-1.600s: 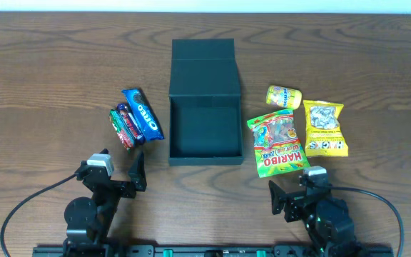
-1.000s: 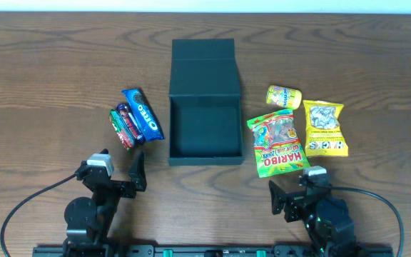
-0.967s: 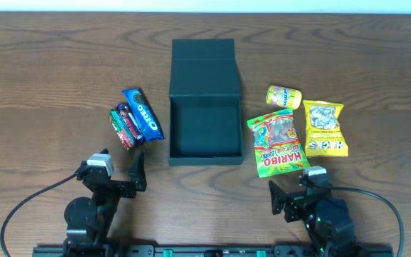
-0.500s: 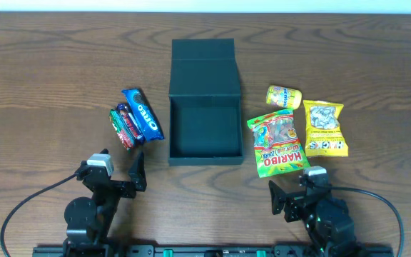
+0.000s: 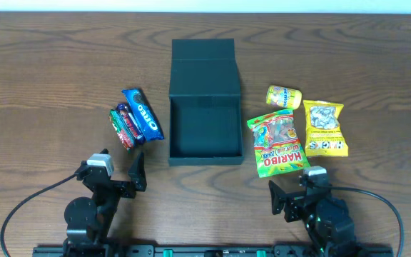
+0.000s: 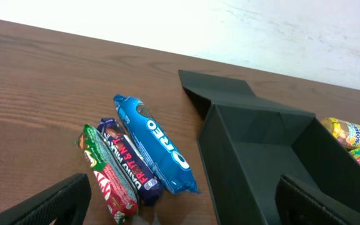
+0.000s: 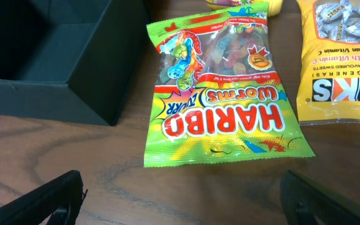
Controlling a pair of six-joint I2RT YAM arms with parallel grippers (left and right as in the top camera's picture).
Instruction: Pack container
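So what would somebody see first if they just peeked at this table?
The big dark box sits open and empty in the middle. A bright green Haribo bag and a yellow bag lie to its right, a blue Oreo pack to its left.

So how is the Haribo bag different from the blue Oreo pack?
The Haribo bag is wide, flat and mostly green; the Oreo pack is narrow, rounded and blue. The Haribo bag lies right of the box, the Oreo pack left of it, beside two other bars. Both rest on the table, outside the box.
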